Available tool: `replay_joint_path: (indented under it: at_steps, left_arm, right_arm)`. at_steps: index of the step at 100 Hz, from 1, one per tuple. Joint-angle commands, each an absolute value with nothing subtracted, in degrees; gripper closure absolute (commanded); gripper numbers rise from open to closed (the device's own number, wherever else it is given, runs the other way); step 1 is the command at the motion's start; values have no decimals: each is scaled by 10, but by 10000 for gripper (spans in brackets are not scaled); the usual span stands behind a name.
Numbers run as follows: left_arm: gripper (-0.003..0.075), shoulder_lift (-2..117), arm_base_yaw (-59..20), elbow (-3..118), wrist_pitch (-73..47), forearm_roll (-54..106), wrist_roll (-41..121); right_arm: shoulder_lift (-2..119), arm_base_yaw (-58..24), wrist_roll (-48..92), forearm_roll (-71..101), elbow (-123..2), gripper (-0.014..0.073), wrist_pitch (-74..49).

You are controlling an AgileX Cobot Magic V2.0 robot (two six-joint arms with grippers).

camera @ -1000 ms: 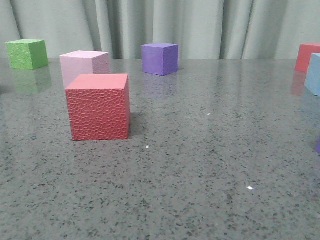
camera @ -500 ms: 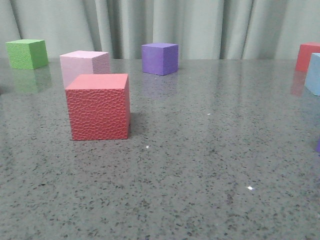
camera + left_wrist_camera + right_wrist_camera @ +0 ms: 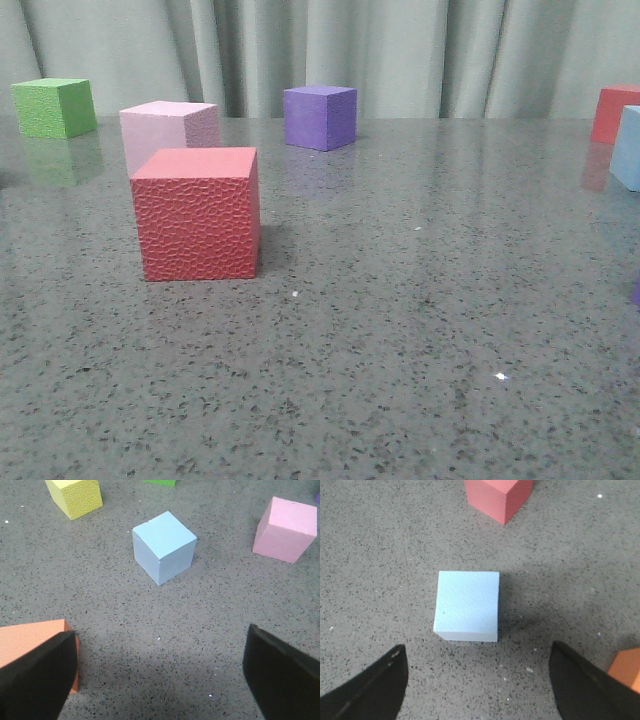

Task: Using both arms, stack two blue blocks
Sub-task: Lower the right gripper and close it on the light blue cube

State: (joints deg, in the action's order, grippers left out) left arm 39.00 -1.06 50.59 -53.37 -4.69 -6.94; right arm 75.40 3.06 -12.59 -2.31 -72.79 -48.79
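Observation:
One pale blue block [image 3: 164, 546] rests on the grey table in the left wrist view, some way beyond my left gripper [image 3: 160, 675], which is open with only bare table between its black fingers. A second blue block [image 3: 468, 605] lies just ahead of my right gripper [image 3: 478, 685], also open and empty, hovering above the table. In the front view only a sliver of a blue block [image 3: 628, 147] shows at the right edge. Neither arm appears in the front view.
Front view: a red cube [image 3: 198, 212] stands at the near left, a pink cube [image 3: 168, 130] behind it, a green cube [image 3: 54, 107] far left, a purple cube [image 3: 320, 116] at the back, a red cube [image 3: 614, 112] far right. An orange cube [image 3: 30, 642] sits by the left finger, a yellow cube [image 3: 75, 496] farther off.

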Motion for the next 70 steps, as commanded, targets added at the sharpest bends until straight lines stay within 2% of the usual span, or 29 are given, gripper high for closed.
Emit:
replay_joint_path:
  at_steps: [1, 70]
  left_arm:
    - [80, 394, -10, 525, -500, -49, -70]
    - [80, 394, -10, 525, -500, -49, -70]
  right_arm:
    - [763, 35, -117, -31, -762, 13, -466]
    - [875, 33, -82, 8, -786, 13, -457]
